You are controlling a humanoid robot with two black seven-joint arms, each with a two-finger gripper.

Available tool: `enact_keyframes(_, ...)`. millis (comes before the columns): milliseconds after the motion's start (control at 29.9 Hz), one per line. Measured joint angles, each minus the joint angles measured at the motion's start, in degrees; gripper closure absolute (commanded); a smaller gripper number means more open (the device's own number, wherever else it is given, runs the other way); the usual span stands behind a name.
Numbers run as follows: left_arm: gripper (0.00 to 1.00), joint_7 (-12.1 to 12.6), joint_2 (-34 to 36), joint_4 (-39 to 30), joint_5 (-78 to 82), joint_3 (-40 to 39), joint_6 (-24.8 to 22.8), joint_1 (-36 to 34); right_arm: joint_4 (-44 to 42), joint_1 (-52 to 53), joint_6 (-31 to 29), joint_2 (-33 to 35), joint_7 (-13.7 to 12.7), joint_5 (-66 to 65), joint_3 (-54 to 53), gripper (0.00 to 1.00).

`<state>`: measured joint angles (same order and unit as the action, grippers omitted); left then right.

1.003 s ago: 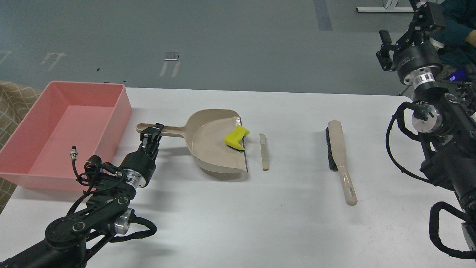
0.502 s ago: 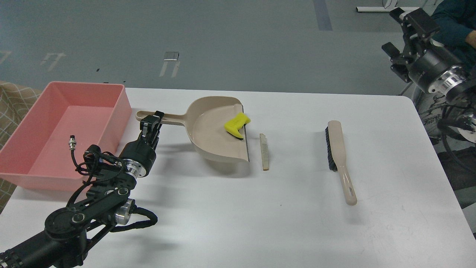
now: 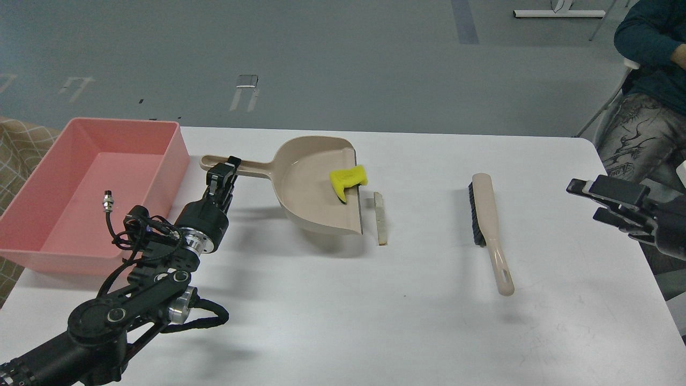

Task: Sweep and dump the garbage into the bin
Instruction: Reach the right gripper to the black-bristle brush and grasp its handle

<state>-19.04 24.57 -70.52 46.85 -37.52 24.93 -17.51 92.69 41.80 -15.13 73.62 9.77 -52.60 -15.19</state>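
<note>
My left gripper (image 3: 224, 174) is shut on the handle of the beige dustpan (image 3: 311, 193), which is held tilted a little above the white table (image 3: 343, 311). The yellow sponge chunk (image 3: 347, 179) lies on the pan's front lip, its dark green side downward. The thin whitish bread-like slice (image 3: 380, 217) lies on the table just right of the lip. The salmon-pink bin (image 3: 177, 145) stands at the far left and holds nothing that I can see. My right gripper (image 3: 585, 202) is at the right edge, empty, fingers apart, pointing left.
The beige brush with black bristles (image 3: 489, 225) lies on the table right of the slice, handle toward me. A seated person (image 3: 648, 64) is at the top right, beyond the table corner. A checked cloth (image 3: 21, 145) lies left of the bin.
The dustpan has risen and shifted slightly right, and the sponge has slid toward its lip. My right arm has swung from the top right down to the table's right edge.
</note>
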Motion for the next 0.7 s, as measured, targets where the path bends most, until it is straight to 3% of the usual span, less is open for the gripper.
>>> enact_keyframes(368, 1.0, -0.31, 0.57, -0.95, 0.0, 0.09, 0.09, 0.1, 1.88, -0.96, 0.68, -4.65, -4.08, -6.66, 1.43, 0.0)
enact_keyframes(535, 1.0, -0.37, 0.64, -1.23, 0.0, 0.16, 0.09, 0.19, 1.56, -1.23, 0.97, -8.99, -8.16, -8.5, 1.74, 0.0)
enact_keyframes(702, 1.0, -0.38, 0.59, -1.7, 0.07, 0.13, 0.09, 0.43, 1.34, -1.24, 1.61, -11.56, -10.6, -9.58, 1.8, 0.05)
